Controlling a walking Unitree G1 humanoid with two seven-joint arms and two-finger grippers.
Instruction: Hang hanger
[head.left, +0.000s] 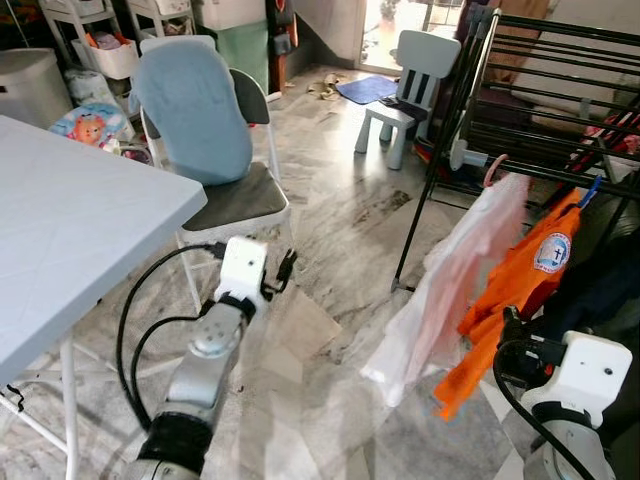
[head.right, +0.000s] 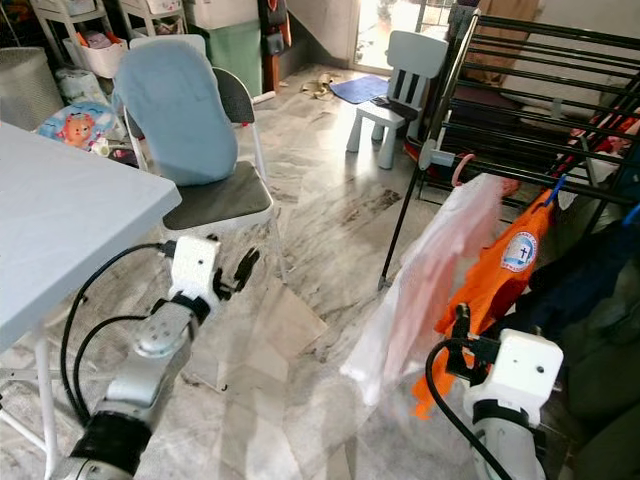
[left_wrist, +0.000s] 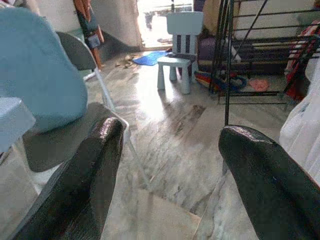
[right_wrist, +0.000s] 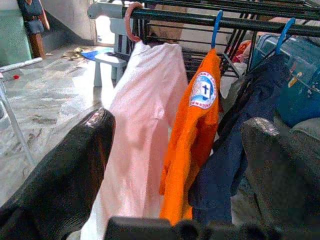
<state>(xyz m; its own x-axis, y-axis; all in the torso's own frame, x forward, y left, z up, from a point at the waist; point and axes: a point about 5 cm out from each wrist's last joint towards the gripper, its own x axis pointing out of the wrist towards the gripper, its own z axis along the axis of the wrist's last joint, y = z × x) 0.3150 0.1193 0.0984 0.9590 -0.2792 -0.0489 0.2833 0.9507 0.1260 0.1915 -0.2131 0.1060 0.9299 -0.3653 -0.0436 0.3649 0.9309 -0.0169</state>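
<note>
Three garments hang in a row on the drying rack (head.left: 560, 60) rail: pale pink shirt (right_wrist: 145, 125) on a pink hanger (right_wrist: 131, 22), orange shirt (right_wrist: 192, 135), navy garment (right_wrist: 235, 145). Right gripper (right_wrist: 175, 165) sits below them, nearer, fingers wide and empty. Left gripper (left_wrist: 170, 170), well apart, is likewise spread, empty.

Pink hanger (right_wrist: 131, 21) hooked over black drying rack rail (right_wrist: 200, 19), at its end | carries pale pink shirt (right_wrist: 142, 125) hanging full length | beside orange shirt (right_wrist: 192, 135) on blue hanger (right_wrist: 215, 27)
</note>
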